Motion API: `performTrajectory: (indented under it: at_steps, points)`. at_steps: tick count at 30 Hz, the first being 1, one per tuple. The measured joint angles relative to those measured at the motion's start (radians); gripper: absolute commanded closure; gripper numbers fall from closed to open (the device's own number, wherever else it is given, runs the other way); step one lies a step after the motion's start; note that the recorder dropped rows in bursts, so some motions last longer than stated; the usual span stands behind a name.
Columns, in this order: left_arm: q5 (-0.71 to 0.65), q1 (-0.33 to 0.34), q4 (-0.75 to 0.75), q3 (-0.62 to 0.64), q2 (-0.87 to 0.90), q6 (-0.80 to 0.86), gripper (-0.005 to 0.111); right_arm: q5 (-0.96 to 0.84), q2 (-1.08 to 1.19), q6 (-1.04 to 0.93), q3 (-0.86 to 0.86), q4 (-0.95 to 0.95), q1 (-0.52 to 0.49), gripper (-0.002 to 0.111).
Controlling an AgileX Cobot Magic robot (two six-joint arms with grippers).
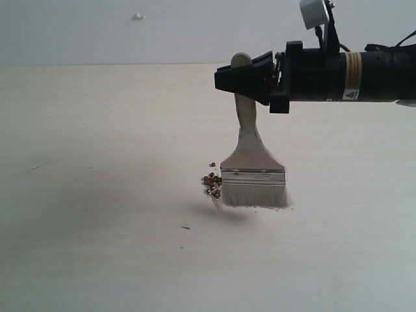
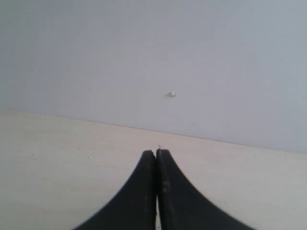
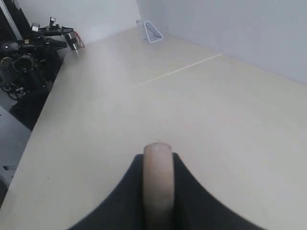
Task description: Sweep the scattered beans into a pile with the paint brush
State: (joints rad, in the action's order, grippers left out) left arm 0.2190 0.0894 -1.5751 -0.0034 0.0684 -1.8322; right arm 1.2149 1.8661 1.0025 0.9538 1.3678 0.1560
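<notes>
- The pale surface point(image 1: 97, 247) spreads wide below me.
- My right tool point(image 1: 239, 78) reaches in from the right of the exterior view, clenched around the paint brush point(image 1: 252, 162) near the top of its wooden handle point(image 3: 158, 182).
- The brush hangs upright with its off-white bristles point(image 1: 255, 195) down at the surface; I cannot tell whether they touch it.
- My left tool point(image 2: 156, 158) is clenched on nothing, fingers pressed together above bare surface.
- The beans point(image 1: 212, 184) sit in a cluster on the surface, partly hidden behind the brush and showing past the bristles' left edge.
</notes>
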Motion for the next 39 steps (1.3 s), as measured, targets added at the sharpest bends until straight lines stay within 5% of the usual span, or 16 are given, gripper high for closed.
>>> performTrajectory:
  at_steps: [10,26,35,39]
  points:
    - [0.0,0.0,0.0,0.0,0.0,0.0,0.107,-0.004,-0.159,0.046,-0.099,-0.189,0.0,0.108]
    - [0.0,0.0,0.0,0.0,0.0,0.0,0.107,-0.045,-0.456,-0.556,-0.678,-1.072,0.0,0.108]
    - [0.0,0.0,0.0,0.0,0.0,0.0,0.107,-0.357,-0.572,-0.749,-0.62,-1.277,0.005,0.108]
    - [0.0,0.0,0.0,0.0,0.0,0.0,0.107,-0.468,-0.578,-0.952,-0.578,-1.495,0.096,0.108]
